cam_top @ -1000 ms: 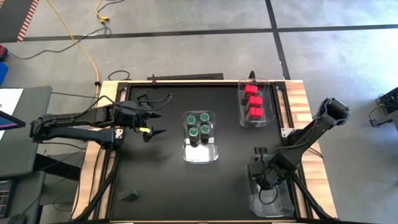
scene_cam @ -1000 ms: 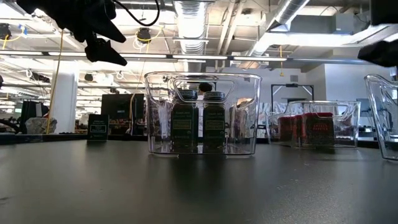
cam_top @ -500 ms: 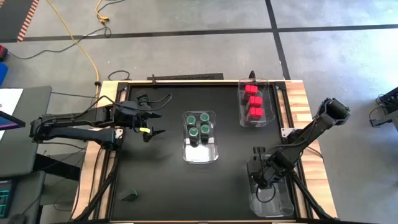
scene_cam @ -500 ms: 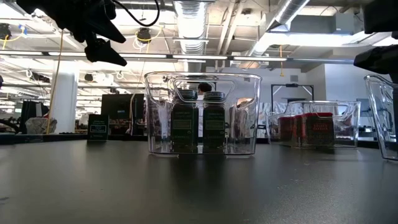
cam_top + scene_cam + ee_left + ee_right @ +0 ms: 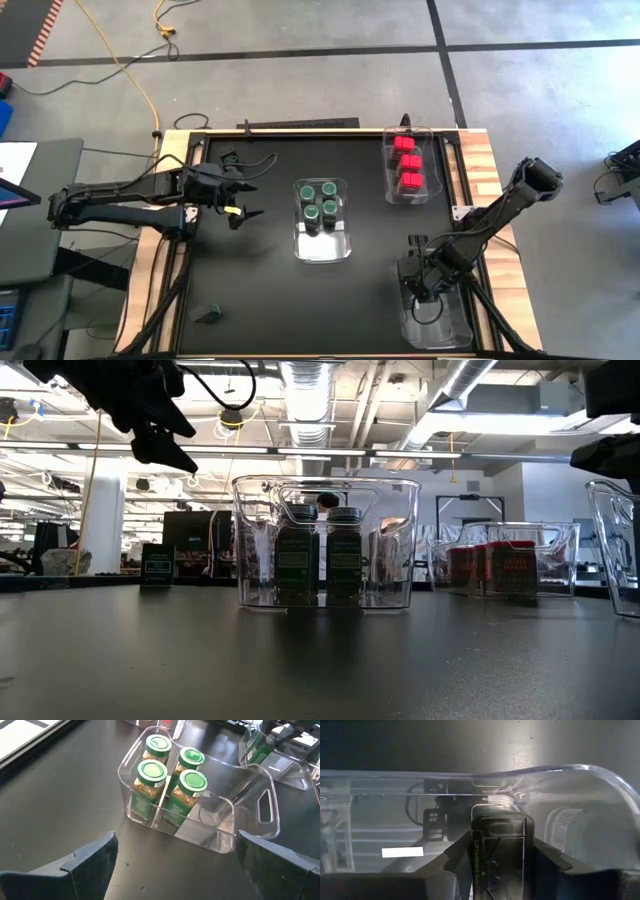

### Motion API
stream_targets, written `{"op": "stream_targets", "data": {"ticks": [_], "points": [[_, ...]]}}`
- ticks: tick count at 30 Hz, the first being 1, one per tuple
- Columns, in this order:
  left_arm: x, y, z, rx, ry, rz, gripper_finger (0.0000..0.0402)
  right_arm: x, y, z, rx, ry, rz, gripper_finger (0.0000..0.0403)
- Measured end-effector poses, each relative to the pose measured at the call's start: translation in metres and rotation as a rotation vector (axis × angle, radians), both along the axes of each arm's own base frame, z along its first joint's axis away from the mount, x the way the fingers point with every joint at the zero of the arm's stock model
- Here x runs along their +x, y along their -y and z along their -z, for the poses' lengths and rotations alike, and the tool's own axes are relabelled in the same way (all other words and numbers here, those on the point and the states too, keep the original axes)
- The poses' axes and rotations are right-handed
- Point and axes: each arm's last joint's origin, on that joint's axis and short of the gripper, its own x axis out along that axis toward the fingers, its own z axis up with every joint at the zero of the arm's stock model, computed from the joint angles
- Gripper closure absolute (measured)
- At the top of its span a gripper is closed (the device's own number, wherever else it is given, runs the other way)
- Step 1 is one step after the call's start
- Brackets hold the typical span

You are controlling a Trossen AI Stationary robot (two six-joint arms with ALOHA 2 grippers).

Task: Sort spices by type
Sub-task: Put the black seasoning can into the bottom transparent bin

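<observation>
Now the right tool (image 5: pixel 497 855) grips a dark jar (image 5: pixel 498 845) by its flat sides above a clear bin (image 5: pixel 437 320). It looks light, stiff and slick. The left tool (image 5: pixel 243 200) hangs wide open.

You see a matt black table top (image 5: pixel 250 290) framed by pale bare wood (image 5: pixel 488 170), and on it glossy clear plastic bins: the middle bin (image 5: pixel 220 835), the far bin (image 5: pixel 424 196) and the near-right bin (image 5: pixel 580 785), all catching bright reflections. The green-topped jars (image 5: pixel 167 780) look like clear plastic with smooth green plastic caps and paper labels, the red boxes (image 5: pixel 406 163) a flat, even red. Your left gripper (image 5: pixel 175 860) shows matt dark plastic fingers (image 5: pixel 90 862), and the dark container (image 5: pixel 498 852) in the right gripper (image 5: pixel 498 862) has a dull sheen.
</observation>
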Motion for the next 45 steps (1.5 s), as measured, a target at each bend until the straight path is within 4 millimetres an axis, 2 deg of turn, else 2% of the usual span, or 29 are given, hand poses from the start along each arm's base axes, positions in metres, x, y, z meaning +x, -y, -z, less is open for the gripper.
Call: {"op": "stream_targets", "data": {"ticks": [6, 20, 31, 38, 41, 45], "points": [[0.0, 0.0, 0.0, 0.0, 0.001, 0.0, 0.0019, 0.001, -0.001, -0.001, 0.0, 0.0, 0.0, 0.0202], [0.0, 0.0, 0.0, 0.0, 0.002, 0.0, 0.0019, 0.0, 0.0, -0.001, -0.004, -0.003, -0.003, 0.0194], [0.0, 0.0, 0.0, 0.001, 0.001, 0.0, 0.0019, -0.001, 0.001, -0.001, -0.018, -0.021, 0.001, 0.0133], [0.0, 0.0, 0.0, 0.001, 0.001, 0.0, 0.0019, -0.002, 0.002, -0.002, -0.023, -0.027, 0.0, 0.0108], [0.0, 0.0, 0.0, 0.001, 0.002, 0.0, 0.0019, -0.003, 0.003, -0.005, -0.016, -0.019, 0.001, 0.0104], [0.0, 0.0, 0.0, 0.001, 0.002, 0.0, 0.0019, -0.002, 0.004, -0.02, 0.001, 0.002, 0.006, 0.0102]]}}
